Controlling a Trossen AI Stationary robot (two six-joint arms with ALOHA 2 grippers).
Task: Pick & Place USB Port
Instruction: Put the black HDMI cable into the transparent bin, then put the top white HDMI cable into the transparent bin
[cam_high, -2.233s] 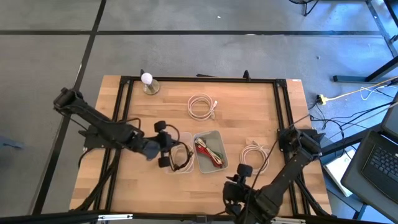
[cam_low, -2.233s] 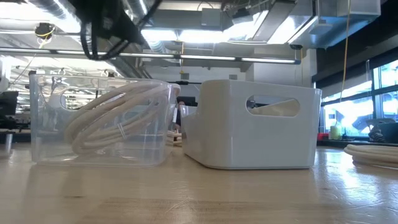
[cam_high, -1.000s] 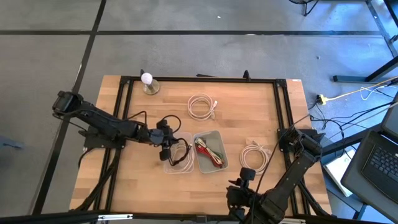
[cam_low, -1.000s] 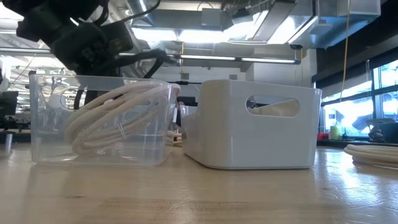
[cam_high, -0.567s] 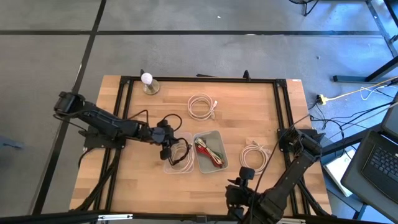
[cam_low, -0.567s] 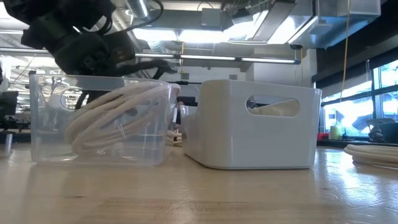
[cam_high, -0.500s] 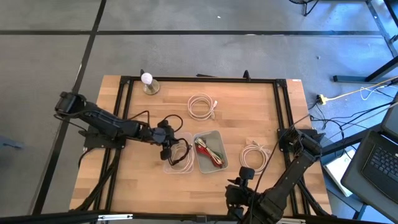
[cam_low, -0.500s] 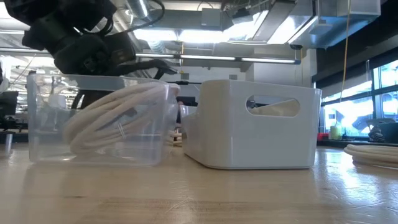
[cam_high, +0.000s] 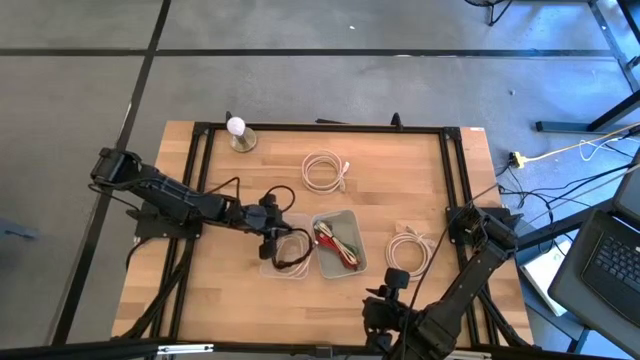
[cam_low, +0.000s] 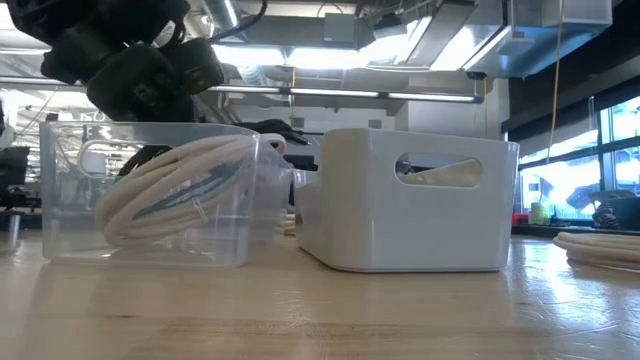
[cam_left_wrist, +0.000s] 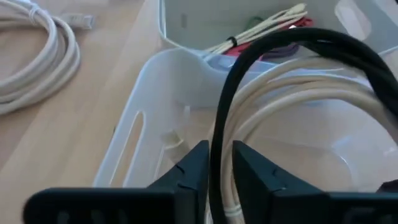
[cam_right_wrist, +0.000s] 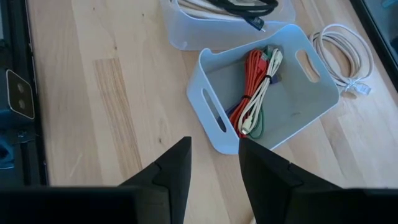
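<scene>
Wooden table (cam_high: 220, 280): left gripper (cam_left_wrist: 214, 165) is letting go of your black cable (cam_left_wrist: 292, 46) in the clear bin (cam_high: 283, 252); placing step. Right gripper (cam_right_wrist: 214, 163) spread, waiting at the near edge.

"Where is there room on the table (cam_high: 200, 290)?"

"The bare wood in front of the clear bin (cam_high: 285, 253) and the white bin (cam_high: 338, 243) is lying open. The two bins are sitting side by side in the middle, blocking the way. A black cable (cam_left_wrist: 273, 68) is looping over the clear bin. White cable coils (cam_high: 324, 171) are taking up space at the back and the right."
</scene>
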